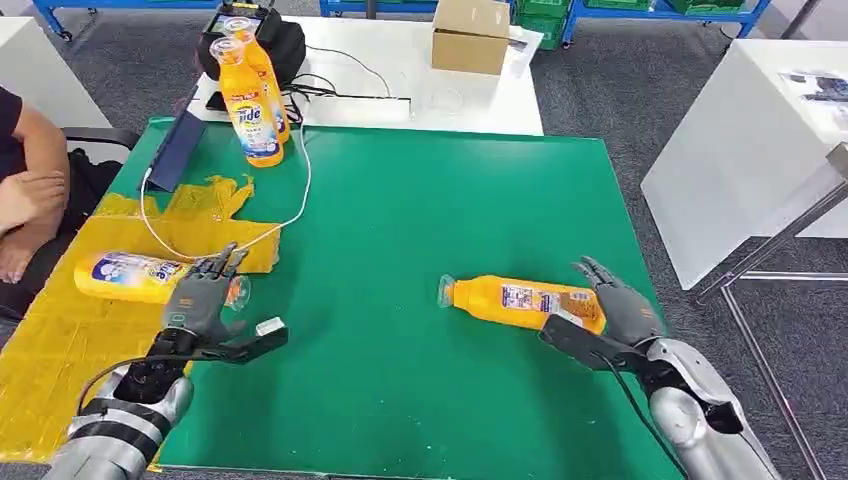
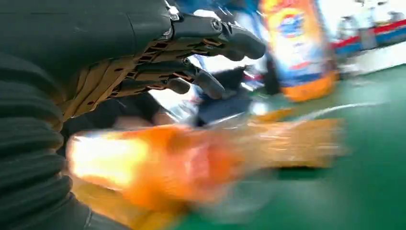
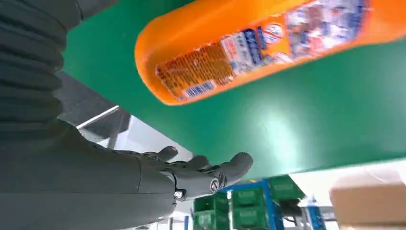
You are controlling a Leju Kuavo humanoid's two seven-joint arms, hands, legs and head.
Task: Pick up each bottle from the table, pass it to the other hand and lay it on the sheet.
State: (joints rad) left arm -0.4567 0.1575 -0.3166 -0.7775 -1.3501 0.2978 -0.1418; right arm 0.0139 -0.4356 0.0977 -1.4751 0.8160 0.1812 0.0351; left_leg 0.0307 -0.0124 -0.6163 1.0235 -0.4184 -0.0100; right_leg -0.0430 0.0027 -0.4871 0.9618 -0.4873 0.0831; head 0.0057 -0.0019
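Observation:
One orange bottle point(image 1: 125, 275) lies on its side on the yellow sheet point(image 1: 60, 340) at the table's left. My left hand point(image 1: 205, 290) hovers over its cap end with fingers stretched out; the left wrist view shows the fingers point(image 2: 201, 79) spread above the blurred bottle point(image 2: 167, 163). A second orange bottle point(image 1: 520, 300) lies on the green mat right of centre, cap pointing left. My right hand point(image 1: 615, 300) is open just beside its base, and its fingers point(image 3: 210, 172) stand apart from the bottle point(image 3: 258, 43). Two more bottles point(image 1: 252, 100) stand upright at the back left.
A white cable point(image 1: 290, 210) runs across the sheet's far corner beside a dark blue board point(image 1: 178, 150). A person's arm point(image 1: 25, 190) rests at the left edge. A cardboard box point(image 1: 470, 35) sits on the white table behind. Another white table point(image 1: 750, 140) stands to the right.

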